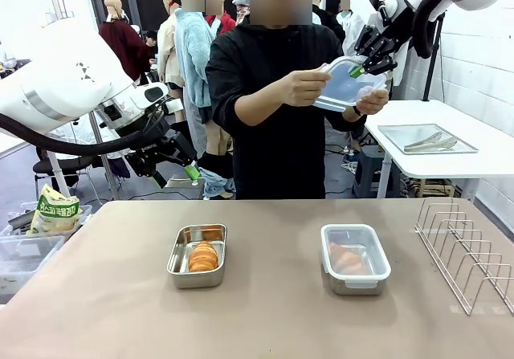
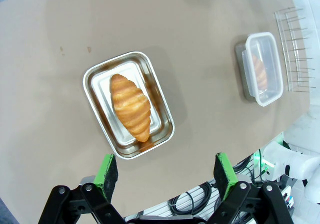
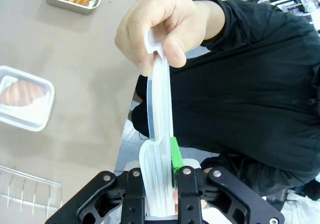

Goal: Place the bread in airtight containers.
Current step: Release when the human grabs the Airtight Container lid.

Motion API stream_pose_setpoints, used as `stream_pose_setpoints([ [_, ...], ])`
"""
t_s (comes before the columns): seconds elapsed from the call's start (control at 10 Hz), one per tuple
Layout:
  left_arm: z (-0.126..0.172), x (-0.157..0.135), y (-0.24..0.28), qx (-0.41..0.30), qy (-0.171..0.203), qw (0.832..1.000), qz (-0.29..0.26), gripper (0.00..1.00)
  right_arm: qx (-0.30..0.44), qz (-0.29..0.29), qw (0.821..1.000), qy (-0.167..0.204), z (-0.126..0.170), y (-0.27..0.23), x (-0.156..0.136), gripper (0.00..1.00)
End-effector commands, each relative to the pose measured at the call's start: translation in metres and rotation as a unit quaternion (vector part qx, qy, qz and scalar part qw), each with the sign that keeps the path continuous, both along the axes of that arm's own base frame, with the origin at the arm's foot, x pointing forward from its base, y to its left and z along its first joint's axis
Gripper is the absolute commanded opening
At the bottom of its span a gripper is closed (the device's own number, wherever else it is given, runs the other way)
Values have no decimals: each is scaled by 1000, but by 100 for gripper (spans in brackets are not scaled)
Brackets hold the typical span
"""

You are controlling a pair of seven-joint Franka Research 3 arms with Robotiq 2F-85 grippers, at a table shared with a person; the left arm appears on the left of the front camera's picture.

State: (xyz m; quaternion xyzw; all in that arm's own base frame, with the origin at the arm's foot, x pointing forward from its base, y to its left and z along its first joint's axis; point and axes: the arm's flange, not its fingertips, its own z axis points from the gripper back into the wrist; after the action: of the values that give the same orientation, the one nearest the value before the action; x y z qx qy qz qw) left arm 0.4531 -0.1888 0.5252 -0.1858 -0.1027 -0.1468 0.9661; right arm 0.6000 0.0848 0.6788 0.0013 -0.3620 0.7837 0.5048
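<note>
An open steel container (image 1: 178,264) on the brown table holds one croissant (image 1: 203,256). To its right stands a second container (image 1: 355,256), lidded, with bread (image 1: 347,259) showing through the clear lid. Across the table a person holds a loose clear lid (image 1: 345,94) up in both hands. My right gripper (image 1: 357,70) is shut on that lid's upper edge. In the right wrist view the lid (image 3: 160,98) runs from my right gripper (image 3: 160,156) up to the person's hand (image 3: 160,23). My left gripper (image 1: 175,176) hangs open; in its wrist view the left gripper (image 2: 166,166) is high above the croissant (image 2: 131,106).
A wire rack (image 1: 470,250) stands at the table's right edge. Behind it, a white side table carries a flat metal tray (image 1: 426,138) with tongs. A printed bag (image 1: 55,210) and a plastic bin (image 1: 24,250) sit off the left edge.
</note>
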Motion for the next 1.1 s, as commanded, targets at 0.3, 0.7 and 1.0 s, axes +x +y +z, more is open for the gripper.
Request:
stream_pose_setpoints([
  [0.3, 1, 1, 1, 10, -2, 1000, 2, 100, -5, 10, 1000, -16, 8, 2, -5, 100],
  [0.7, 1, 1, 1, 10, -2, 1000, 2, 100, -14, 15, 1000, -5, 4, 4, -1, 100],
  [1.0, 1, 1, 1, 10, -2, 1000, 2, 100, -55, 11, 997, 57, -13, 7, 9, 100],
])
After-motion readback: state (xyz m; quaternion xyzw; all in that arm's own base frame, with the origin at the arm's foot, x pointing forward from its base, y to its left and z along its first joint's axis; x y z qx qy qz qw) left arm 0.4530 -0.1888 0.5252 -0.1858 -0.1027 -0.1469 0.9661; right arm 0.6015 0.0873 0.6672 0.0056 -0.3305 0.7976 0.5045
